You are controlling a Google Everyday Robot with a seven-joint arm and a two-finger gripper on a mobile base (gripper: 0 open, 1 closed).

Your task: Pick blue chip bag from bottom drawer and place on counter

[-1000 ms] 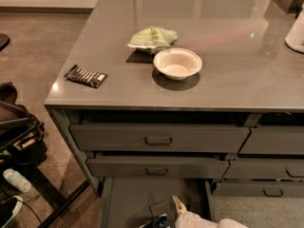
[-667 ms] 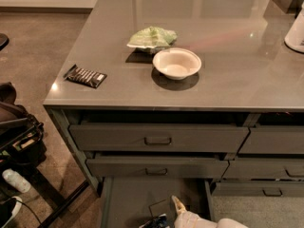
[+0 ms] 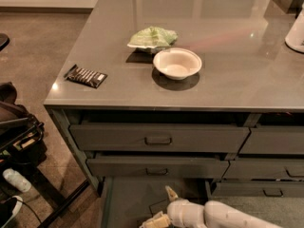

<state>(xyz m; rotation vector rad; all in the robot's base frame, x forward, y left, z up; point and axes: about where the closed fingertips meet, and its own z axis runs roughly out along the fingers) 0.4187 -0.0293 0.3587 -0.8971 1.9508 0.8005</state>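
The counter (image 3: 237,80) bears no blue chip bag, the bottom drawer (image 3: 128,198) stands pulled out, and the gripper (image 3: 161,207) hangs low inside it with jaws apart, the bag itself indiscernible, so grasping, lifting and placing seem left to do.

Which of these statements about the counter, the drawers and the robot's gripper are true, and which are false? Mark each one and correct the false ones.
1. The white bowl stands on the counter. True.
2. The pale green bag lies inside the bowl. False: it lies on the counter just behind the bowl.
3. The bottom drawer is pulled open. True.
4. The gripper is above the counter. False: it is low down, at the open bottom drawer.
5. The black striped packet lies in the top drawer. False: it lies on the counter near a front corner.
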